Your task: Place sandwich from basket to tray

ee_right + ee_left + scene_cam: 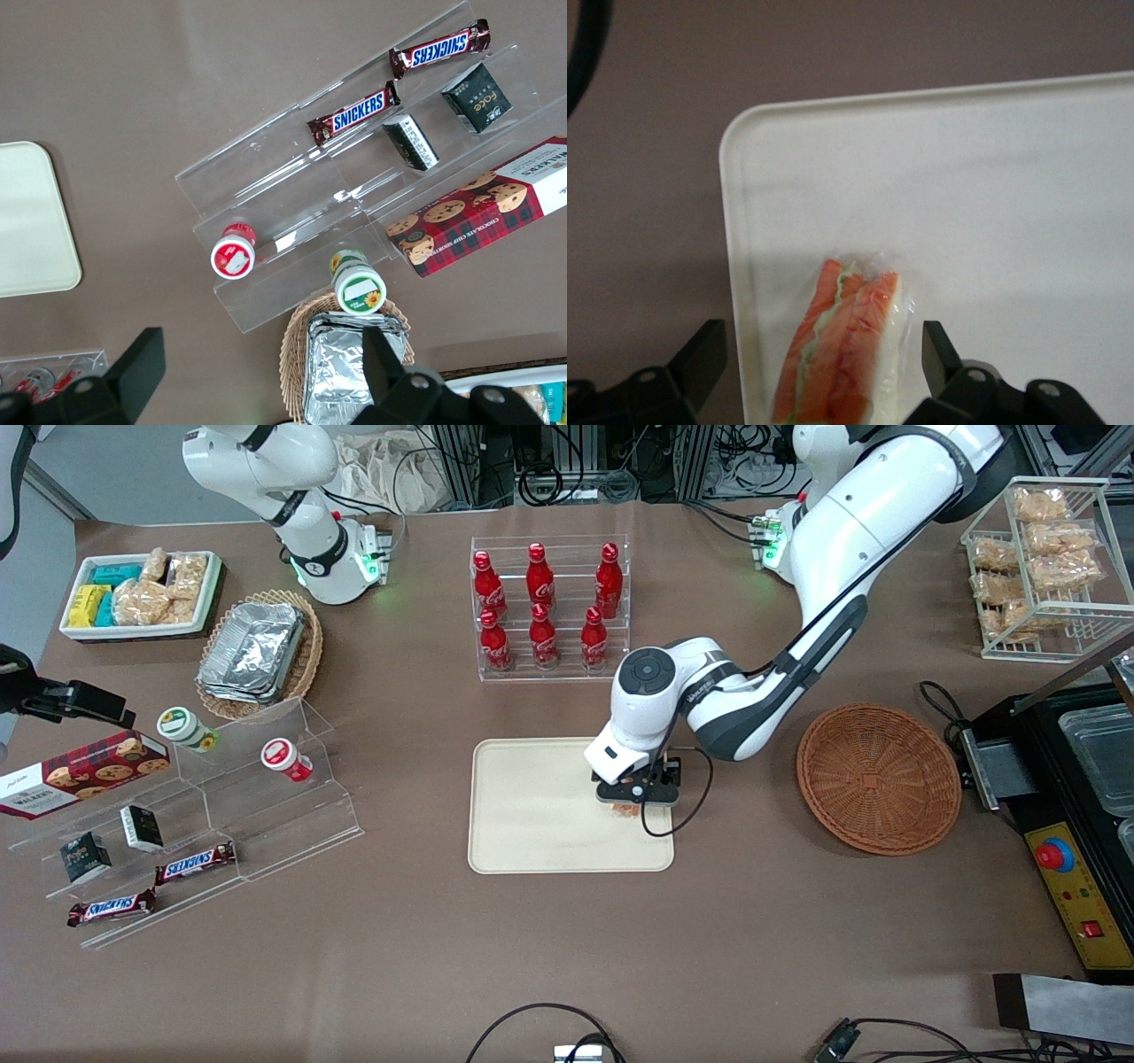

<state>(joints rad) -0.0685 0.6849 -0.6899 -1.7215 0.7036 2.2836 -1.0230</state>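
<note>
**Q:** What are the largest things in your front view?

**A:** I see the brown table (797, 957), then my working arm (824, 602) reaching down over the tray (532, 824). The tray lies flat near the middle of the table, nearer the camera than the rack of red bottles (545, 607). The basket (877, 778) sits beside the tray, toward the working arm's end of the table, with nothing showing in it.

**Q:** And the gripper?

**A:** My gripper (633, 802) hangs low over the tray's edge on the basket side. In the wrist view its fingers (700, 359) stand spread, one on each side of the sandwich (846, 350), with a visible gap on both sides, so I read the tool as released.

**Q:** Where is the sandwich?

**A:** It lies on the tray, just inside the rim and near a rounded corner, between the fingers. Its orange-red and green filling faces the wrist camera through clear wrap. From the front only an orange sliver shows under the gripper.
</note>
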